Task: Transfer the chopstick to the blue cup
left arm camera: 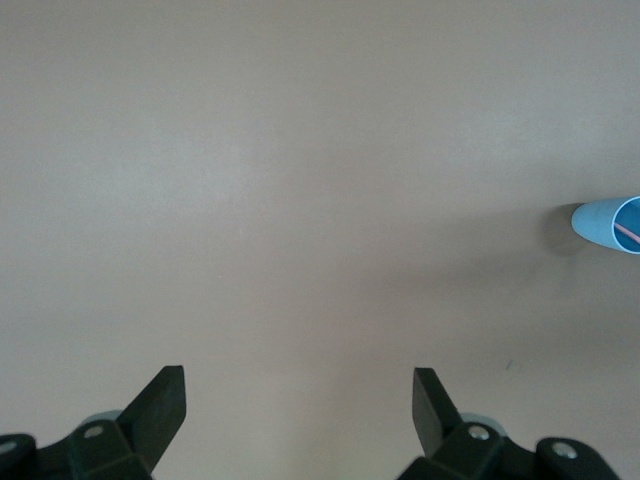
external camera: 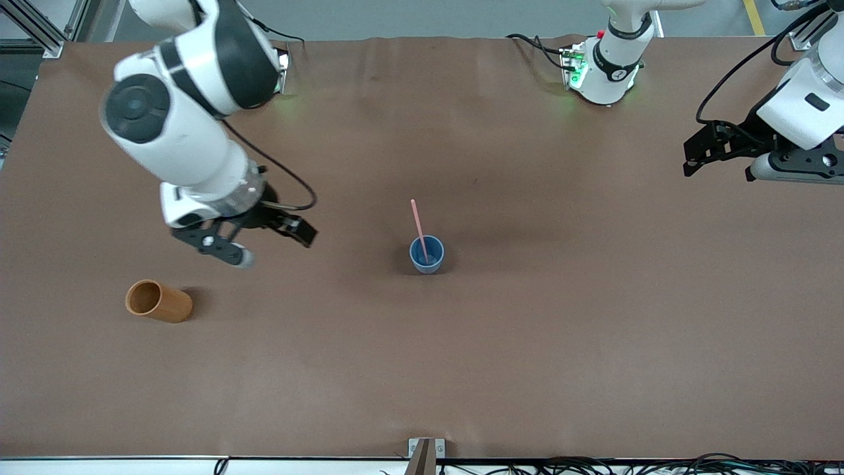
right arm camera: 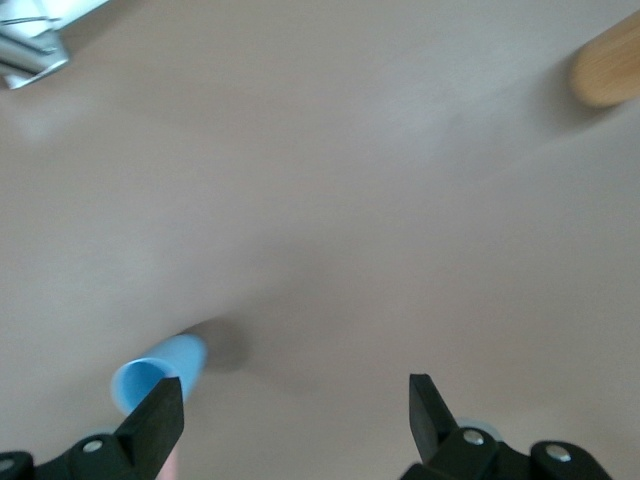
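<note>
Tabletop: chopstick (external camera: 418, 227) in blue cup (external camera: 426, 256), right tool (external camera: 258, 241) apart.

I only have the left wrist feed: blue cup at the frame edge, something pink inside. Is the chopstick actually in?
Observer: Yes. In the front view the chopstick stands in the blue cup, leaning on its rim, top end sticking out.
Operator: Right gripper holding it?
Observer: No. The right gripper is open, off toward the right arm's end, over bare table.
Operator: Anything else on the table?
Observer: An orange-brown cup stands upright, toward the right arm's end, nearer the front camera than the blue cup.
</note>
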Controlling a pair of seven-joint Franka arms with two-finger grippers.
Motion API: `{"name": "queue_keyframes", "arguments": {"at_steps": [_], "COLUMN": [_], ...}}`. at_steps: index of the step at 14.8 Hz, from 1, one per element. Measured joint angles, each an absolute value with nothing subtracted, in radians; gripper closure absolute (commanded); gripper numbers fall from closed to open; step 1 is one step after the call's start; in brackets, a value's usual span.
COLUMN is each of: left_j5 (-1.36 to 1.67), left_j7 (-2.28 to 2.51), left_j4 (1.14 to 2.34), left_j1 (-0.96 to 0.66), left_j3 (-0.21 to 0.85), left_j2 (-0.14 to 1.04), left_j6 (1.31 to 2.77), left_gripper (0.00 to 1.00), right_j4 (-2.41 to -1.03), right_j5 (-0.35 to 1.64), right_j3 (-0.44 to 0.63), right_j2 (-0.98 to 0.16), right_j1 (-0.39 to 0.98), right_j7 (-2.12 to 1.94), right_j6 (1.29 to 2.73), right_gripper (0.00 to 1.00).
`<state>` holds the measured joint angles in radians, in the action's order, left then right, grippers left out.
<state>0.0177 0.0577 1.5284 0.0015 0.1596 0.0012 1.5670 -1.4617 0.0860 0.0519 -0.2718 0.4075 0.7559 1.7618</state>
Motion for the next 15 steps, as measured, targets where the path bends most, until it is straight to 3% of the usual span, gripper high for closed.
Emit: {"name": "queue_keyframes", "arguments": {"at_steps": [5, 12, 15], "left_j5": [0.018, 0.018, 0.018], "left_j7": [0.051, 0.051, 0.051], "left_j4": [1.528, 1.528, 1.528], "left_j1": [0.002, 0.002, 0.002], "left_j3": [0.16, 0.159, 0.159], "left_j2": [0.001, 0.001, 0.001], "left_j6": [1.567, 1.567, 1.567], "left_gripper": [0.0, 0.0, 0.0], "right_j4": [-1.641, -1.694, -1.671], "right_j5": [0.033, 0.016, 0.016], "right_j3": [0.054, 0.055, 0.055], "right_j2": [-0.145, -0.085, -0.061], "right_j1": [0.244, -0.01, -0.056], "right_j7": [0.563, 0.283, 0.18], "right_j6": [1.767, 1.769, 1.749], "right_gripper": [0.01, 0.0, 0.0]}}
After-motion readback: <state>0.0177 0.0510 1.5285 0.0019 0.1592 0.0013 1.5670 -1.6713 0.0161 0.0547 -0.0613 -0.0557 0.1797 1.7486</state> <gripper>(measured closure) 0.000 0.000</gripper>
